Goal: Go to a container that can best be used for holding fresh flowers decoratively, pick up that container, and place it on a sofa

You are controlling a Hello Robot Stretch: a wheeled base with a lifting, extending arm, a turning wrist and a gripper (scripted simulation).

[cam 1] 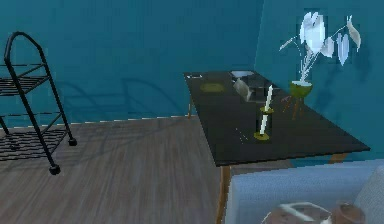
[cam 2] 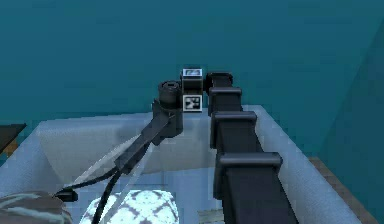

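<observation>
The gripper is held out over the pale sofa, seemingly for placing, though jaw state and load cannot be told; a green vase-like vessel is seen on the dark table.

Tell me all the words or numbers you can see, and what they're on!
No words or numbers can be read.
The white squares at the end of the arm carry black marks: patterns, not letters.
Nothing on the dark table bears print big enough to read.
</observation>
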